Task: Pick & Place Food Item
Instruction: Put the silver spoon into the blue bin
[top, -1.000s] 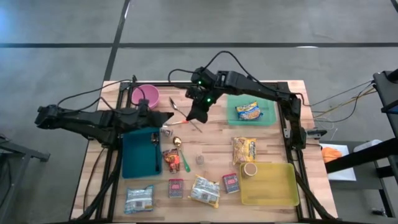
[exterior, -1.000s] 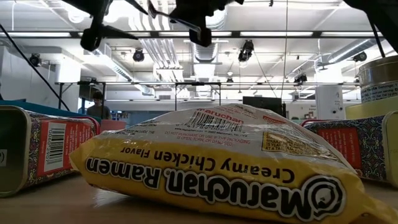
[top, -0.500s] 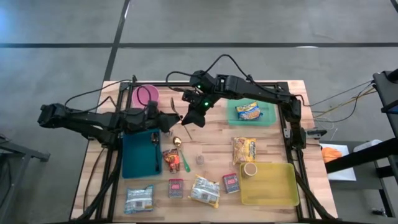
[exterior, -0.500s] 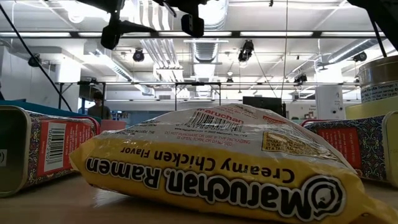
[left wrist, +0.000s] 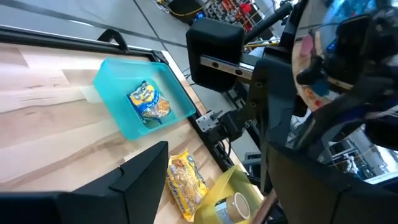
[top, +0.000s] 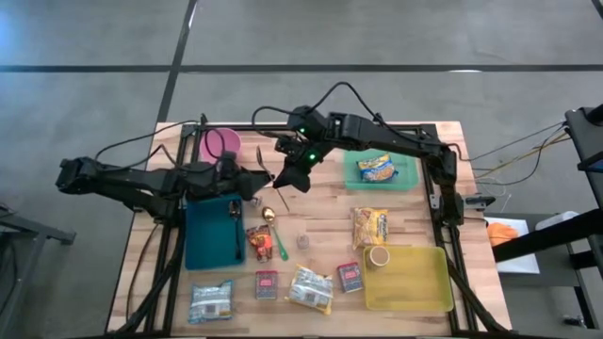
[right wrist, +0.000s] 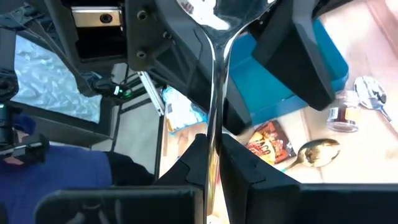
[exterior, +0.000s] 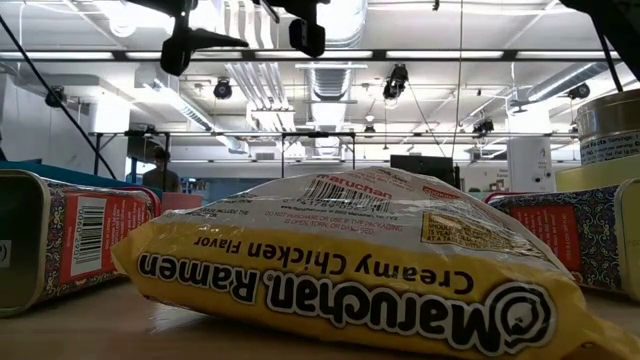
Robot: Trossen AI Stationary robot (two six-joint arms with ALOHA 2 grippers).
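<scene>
My right gripper [top: 287, 176] hangs above the table's middle, shut on a silver spoon [right wrist: 213, 93]. The spoon's bowl end [right wrist: 207, 9] reaches between the fingers of my left gripper [top: 252, 180], which is open and faces it from the table's left. Whether those fingers touch the spoon, I cannot tell. Food lies below. A yellow snack bag [top: 377, 168] sits in the green bin [top: 408, 179]. A yellow noodle bag [top: 370, 226] and a ramen packet [top: 310, 288] lie flat on the wood. My right gripper pinches the spoon's thin handle [right wrist: 214, 140] between its two fingers [right wrist: 194, 163]. The fingers slant down from the table's right side, and the handle runs on forward along them. The spoon is lifted clear of the table, its bowl end toward my left gripper.
A teal tray [top: 202, 247] holding a dark utensil lies under my left gripper, and a pink bowl [top: 219, 144] stands behind it. A yellow tray [top: 419, 282] with a can [top: 379, 256] is near right. Red tins [top: 267, 284], a red snack [top: 259, 242], a gold spoon [top: 268, 215] and a silver packet [top: 210, 301] lie near.
My right gripper has carried the spoon a little toward the table's left, bringing its bowl end up to my left gripper. My left gripper has rolled and tipped slightly and stays open. Nothing on the table has moved.
</scene>
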